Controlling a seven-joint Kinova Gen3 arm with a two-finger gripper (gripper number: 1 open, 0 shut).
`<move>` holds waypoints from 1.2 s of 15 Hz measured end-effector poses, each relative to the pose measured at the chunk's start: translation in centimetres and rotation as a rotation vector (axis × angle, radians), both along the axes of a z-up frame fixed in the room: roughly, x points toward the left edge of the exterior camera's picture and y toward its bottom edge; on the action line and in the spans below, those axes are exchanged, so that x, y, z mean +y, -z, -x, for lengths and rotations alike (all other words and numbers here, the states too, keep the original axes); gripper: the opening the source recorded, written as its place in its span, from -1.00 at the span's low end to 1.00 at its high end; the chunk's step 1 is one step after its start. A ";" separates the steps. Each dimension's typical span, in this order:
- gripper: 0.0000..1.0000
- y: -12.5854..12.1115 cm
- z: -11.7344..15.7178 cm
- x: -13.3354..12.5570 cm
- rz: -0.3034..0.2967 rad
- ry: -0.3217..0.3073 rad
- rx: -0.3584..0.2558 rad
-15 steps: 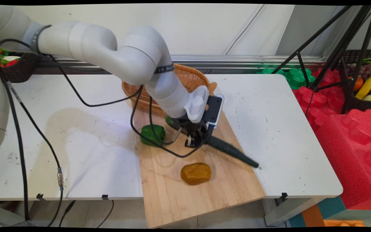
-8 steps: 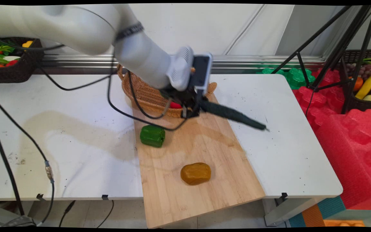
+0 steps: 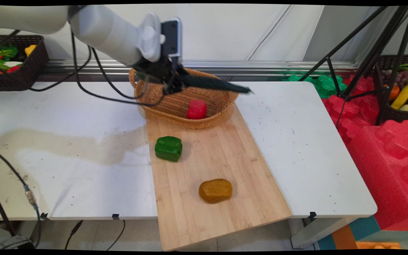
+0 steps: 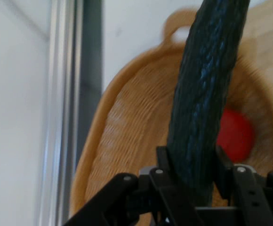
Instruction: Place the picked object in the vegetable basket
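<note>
- The gripper point(image 3: 170, 82) is clamped partway along a long dark green cucumber point(image 3: 211, 84), its fingers point(image 4: 167, 165) pressed against either side of it in the hand view.
- The cucumber is held in the air above the wicker basket point(image 3: 175, 106), nearly level, with its free tip reaching out past the basket's right rim.
- Judging from this pose, the long overhang is the thing to mind: the grip sits off the middle, so the far tip is likely to swing and could catch the basket's rim if it dips.
- Keeping the cucumber along the basket's long axis would, I judge, let it fit inside more easily than across it.
- A red pepper point(image 3: 197, 109) lies inside the basket, toward its near wall, below the cucumber.
- A wooden board point(image 3: 225, 156) lies on the white table point(image 3: 66, 141), its far edge touching the basket's near side.
- On the board, a green pepper point(image 3: 168, 148) sits near the basket, and an orange-brown potato point(image 3: 215, 190) lies farther from it.
- Left of the basket, beyond the table's far edge, stands a dark crate of produce point(image 3: 16, 67); right of it are tripod legs point(image 3: 367, 53) and red foam point(image 3: 384, 141).
</note>
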State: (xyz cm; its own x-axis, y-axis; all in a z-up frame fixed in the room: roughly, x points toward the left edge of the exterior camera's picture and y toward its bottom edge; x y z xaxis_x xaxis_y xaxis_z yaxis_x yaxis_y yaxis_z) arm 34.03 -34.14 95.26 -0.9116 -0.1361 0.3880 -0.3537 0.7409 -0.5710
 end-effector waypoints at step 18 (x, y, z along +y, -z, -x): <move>-1.00 11.0 -6.1 -11.1 -0.033 -0.182 0.137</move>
State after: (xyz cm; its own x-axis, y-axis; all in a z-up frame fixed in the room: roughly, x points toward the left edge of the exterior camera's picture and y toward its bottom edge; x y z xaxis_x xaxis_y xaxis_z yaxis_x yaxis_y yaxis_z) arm 40.14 -45.29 84.28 -0.8100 -0.3084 0.4988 -0.5559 0.6748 -0.4854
